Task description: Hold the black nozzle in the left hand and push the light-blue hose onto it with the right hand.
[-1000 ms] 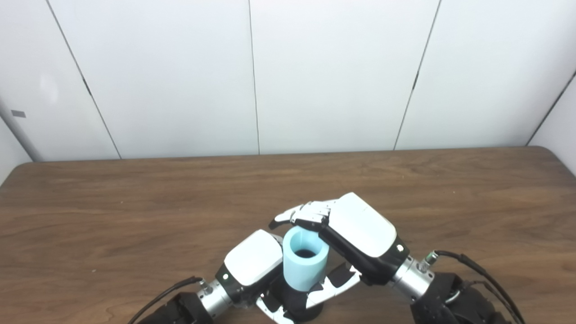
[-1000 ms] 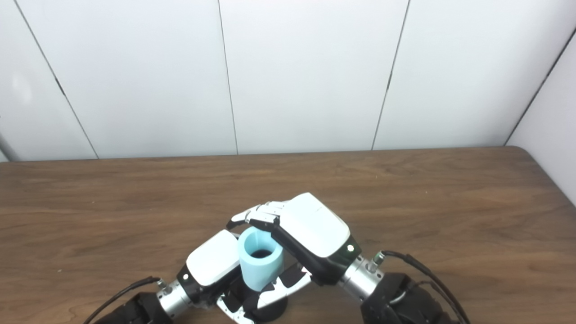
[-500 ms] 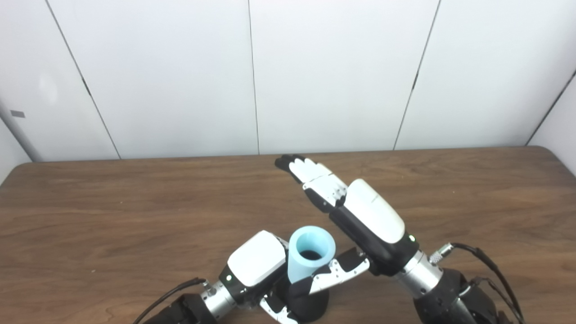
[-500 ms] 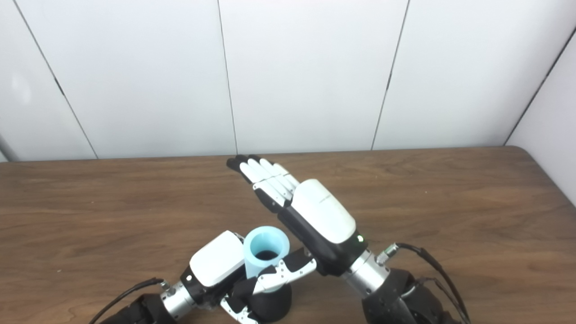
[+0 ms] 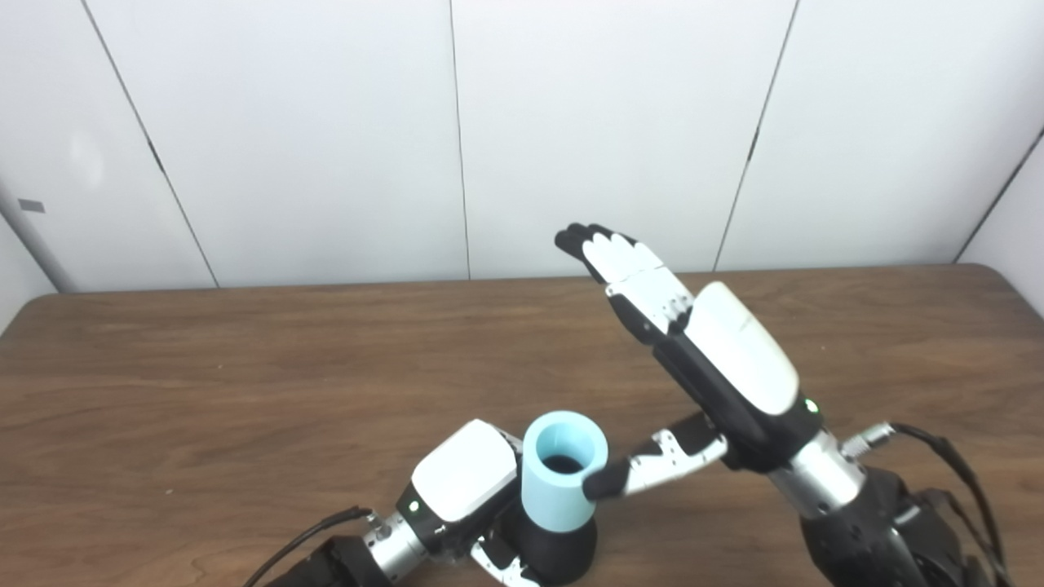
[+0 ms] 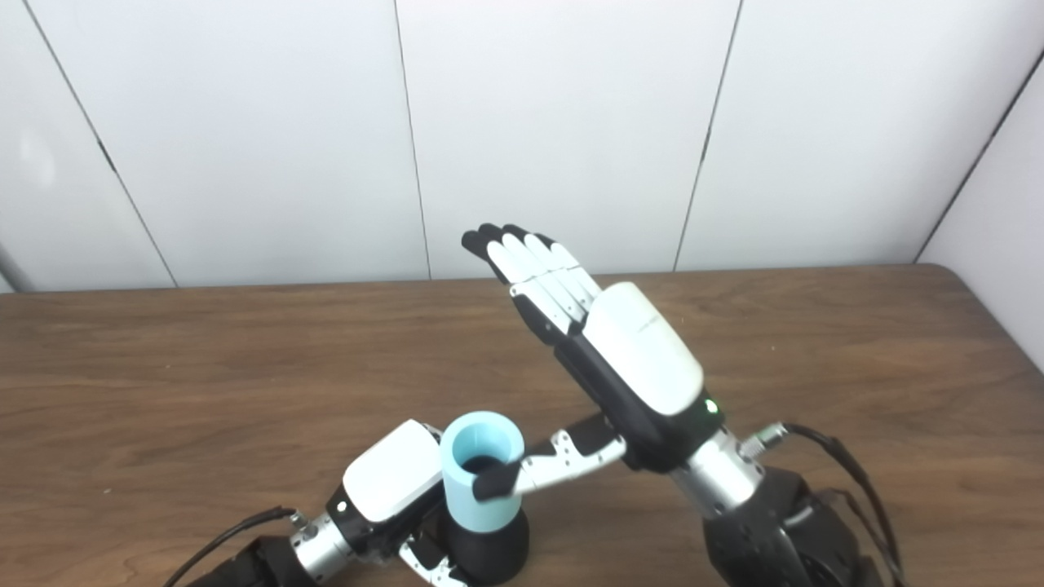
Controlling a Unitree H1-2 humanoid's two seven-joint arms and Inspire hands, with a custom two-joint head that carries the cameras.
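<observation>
Light-blue hose [image 5: 563,469] stands upright near the table's [image 5: 204,391] front edge, at about 6 o'clock of the tabletop, open mouth up, dark bore visible inside. Its lower end sits on the black nozzle [image 5: 559,550], whose wide black base flares out just below the hose and rests low, close to the table surface; whether it touches the table cannot be told.

Left hand [image 5: 465,481]: arm enters from bottom left, white back plate facing up, pressed against the hose at its 9 o'clock side. Fingers [image 5: 497,567] curl under and around the black nozzle base; the hand is clamped on the nozzle. How far the fingers wrap around the far side is hidden by the hose.

Right hand [image 6: 608,359]: arm enters from bottom right. Fingers [image 6: 534,269] extended straight and side by side, pointing toward 11 o'clock, raised well above the table and clear of the hose. Thumb [image 5: 644,473] splayed out toward 9 o'clock, its dark tip well above the hose rim on the 3 o'clock side; in the right eye view the tip overlaps the rim, but contact looks unlikely. The hand holds nothing, spread wide.

Table: dark wood grain. White panelled wall [image 5: 571,122] behind it at 12 o'clock. Black cables [image 5: 938,456] trail from both wrists.
</observation>
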